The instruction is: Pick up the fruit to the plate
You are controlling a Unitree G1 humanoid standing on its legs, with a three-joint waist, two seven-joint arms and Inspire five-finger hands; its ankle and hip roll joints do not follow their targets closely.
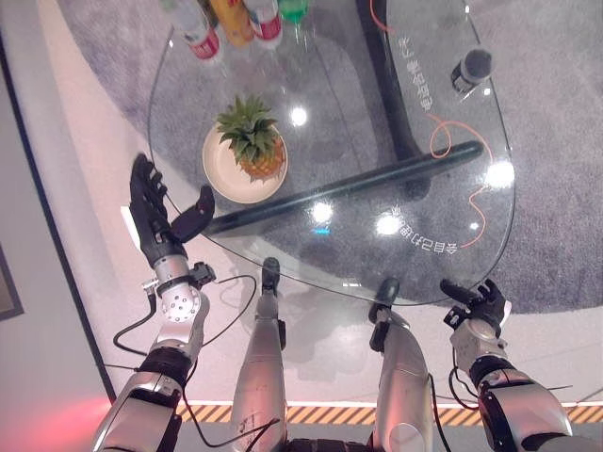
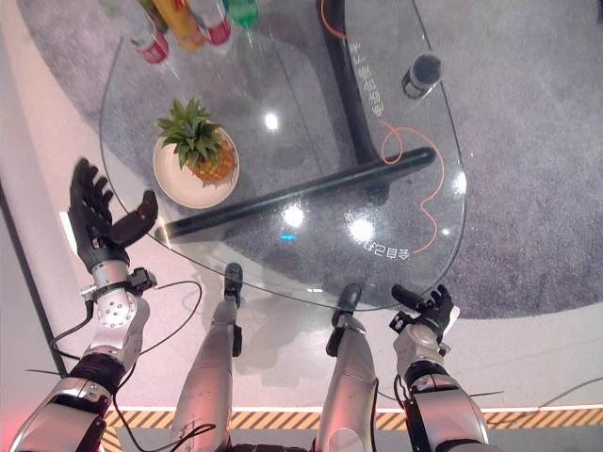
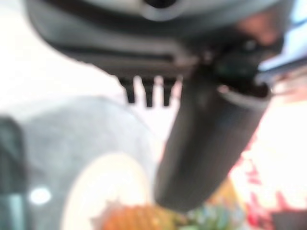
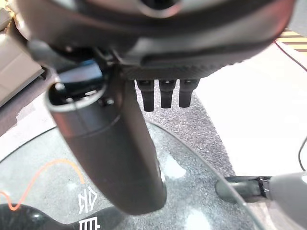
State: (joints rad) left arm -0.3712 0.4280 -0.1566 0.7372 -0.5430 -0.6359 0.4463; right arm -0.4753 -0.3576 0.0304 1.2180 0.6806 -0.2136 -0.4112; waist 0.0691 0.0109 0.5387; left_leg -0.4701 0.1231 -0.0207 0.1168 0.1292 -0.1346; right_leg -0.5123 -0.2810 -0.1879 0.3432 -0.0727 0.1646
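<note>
A small pineapple (image 1: 252, 143) with green leaves stands on a cream plate (image 1: 223, 175) at the left side of the round glass table (image 1: 396, 132). My left hand (image 1: 155, 212) hovers just off the table's left edge, beside the plate, open with fingers spread and thumb out, holding nothing. In the left wrist view the plate (image 3: 103, 189) and the pineapple (image 3: 136, 218) show past the thumb (image 3: 206, 143). My right hand (image 1: 480, 306) is low at the table's near right edge, open and empty.
Several bottles (image 1: 236, 24) stand at the far left rim of the table. A dark cylindrical object (image 1: 471, 68) sits at the far right. A dark table base bar (image 1: 377, 179) shows through the glass. Grey carpet lies underneath.
</note>
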